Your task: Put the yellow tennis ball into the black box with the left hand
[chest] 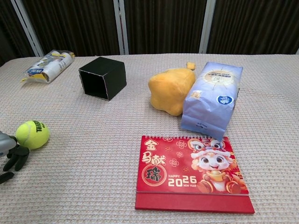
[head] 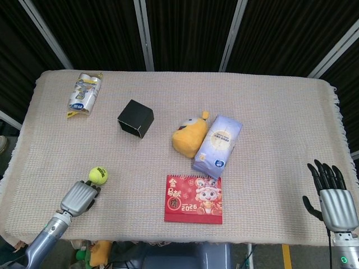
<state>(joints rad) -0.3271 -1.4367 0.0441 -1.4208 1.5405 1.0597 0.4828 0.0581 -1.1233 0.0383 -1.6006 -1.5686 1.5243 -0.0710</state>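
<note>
Yellow tennis ball (head: 97, 175) sits on the cloth near the table's front left, well apart from the black box (head: 136, 118) lying on its side. The left hand (head: 82, 196) is right beside it, fingers loosely apart, holding nothing; contact is hard to judge, and the chest view crops it. The right hand (head: 333, 199) hangs spread and empty at the table's right edge.

Both hands, left hand (head: 80, 196) and right hand (head: 332, 197), seem silver-backed with black fingers (chest: 17, 157).
</note>
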